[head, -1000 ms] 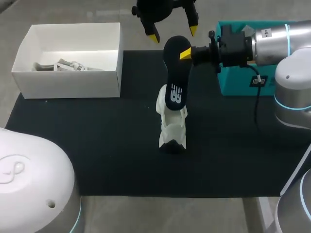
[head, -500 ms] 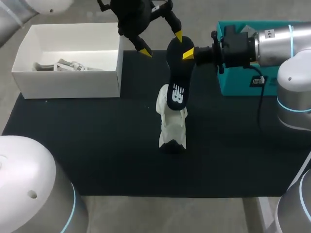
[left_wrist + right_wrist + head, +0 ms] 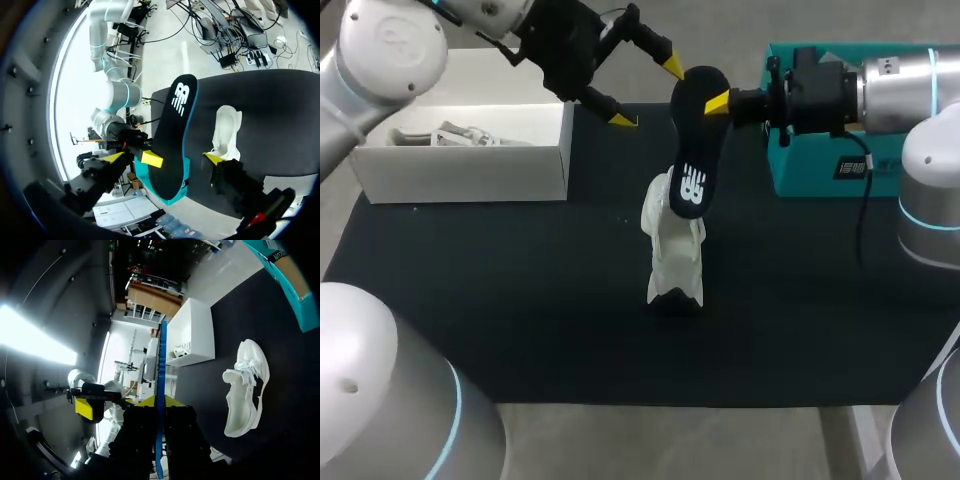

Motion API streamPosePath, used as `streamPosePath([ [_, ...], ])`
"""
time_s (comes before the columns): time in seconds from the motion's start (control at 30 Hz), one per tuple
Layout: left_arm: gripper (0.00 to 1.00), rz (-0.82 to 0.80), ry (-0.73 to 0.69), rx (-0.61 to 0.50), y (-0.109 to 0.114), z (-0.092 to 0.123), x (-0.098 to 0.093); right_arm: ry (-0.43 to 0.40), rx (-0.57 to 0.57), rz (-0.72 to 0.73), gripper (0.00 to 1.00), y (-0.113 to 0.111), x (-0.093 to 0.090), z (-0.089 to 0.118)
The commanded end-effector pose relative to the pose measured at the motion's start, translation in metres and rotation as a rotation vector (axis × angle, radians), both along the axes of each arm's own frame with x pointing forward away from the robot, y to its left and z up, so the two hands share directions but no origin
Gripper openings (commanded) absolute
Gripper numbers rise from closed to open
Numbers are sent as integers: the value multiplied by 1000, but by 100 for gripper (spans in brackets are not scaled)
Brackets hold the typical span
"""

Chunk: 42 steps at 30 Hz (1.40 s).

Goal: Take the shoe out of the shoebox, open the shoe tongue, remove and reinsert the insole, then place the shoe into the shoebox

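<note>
Because the insole (image 3: 692, 150) must come fully out before it can go back in, the right gripper (image 3: 717, 102) has its fingers (image 3: 141, 432) clenched on one end of it. One finger presses each face, so the thin dark sheet hangs without folding. From that pinch the insole slopes down toward the shoe (image 3: 675, 250). In the head view its free end, which carries a white mark, sits over the shoe's collar. Both wrist views show a gap between the two, so the insole looks lifted clear rather than tucked in.

The left gripper (image 3: 647, 92) is beside the held end, its fingers (image 3: 114, 157) spread wide and grasping nothing. The insole passes between them without touching either yellow tip. That stance suggests readiness to take or steady the insole, though this is only a judgement.

The white shoe lies near the middle of the black mat (image 3: 520, 320), its collar end toward the far edge and under the insole. This seems to leave the way back in unblocked. The white shoebox (image 3: 470, 175) stands open at the mat's far left corner, holding the other white shoe. It is well apart from the shoe, ready to receive it at the end. A teal box (image 3: 800, 170) sits at the mat's far right edge, beside the right arm.
</note>
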<state>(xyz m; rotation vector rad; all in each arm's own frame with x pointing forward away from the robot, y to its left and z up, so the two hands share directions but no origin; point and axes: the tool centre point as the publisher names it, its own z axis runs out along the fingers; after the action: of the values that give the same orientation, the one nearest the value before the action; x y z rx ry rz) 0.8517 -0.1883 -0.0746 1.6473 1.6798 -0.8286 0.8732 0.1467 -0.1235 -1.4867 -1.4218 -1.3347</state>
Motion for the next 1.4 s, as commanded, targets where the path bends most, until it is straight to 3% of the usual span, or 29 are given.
streamPosePath([
  [0.03, 100, -18, -24, -404, -6, -9, 2, 2, 7, -3, 0, 0, -3, -1],
  [0.33, 100, -55, -74, -576, -15, -10, 11, -1, 30, 4, 0, 0, -1, 7],
  [0.83, 99, -123, -63, -638, -18, -16, 8, -25, 80, 21, 0, 3, 0, 15],
  [0.9, 55, -135, -65, -645, -20, -17, 7, -27, 86, 23, 0, 5, 0, 16],
  [0.93, 48, -136, -65, -656, -22, -18, 6, -28, 88, 23, 0, 5, 0, 16],
  [1.13, 34, -149, -61, -684, -30, -20, 4, -31, 100, 21, 0, 8, -2, 15],
  [1.4, 23, -158, -64, -683, -36, -19, 6, -38, 113, 28, 0, 13, -4, 16],
])
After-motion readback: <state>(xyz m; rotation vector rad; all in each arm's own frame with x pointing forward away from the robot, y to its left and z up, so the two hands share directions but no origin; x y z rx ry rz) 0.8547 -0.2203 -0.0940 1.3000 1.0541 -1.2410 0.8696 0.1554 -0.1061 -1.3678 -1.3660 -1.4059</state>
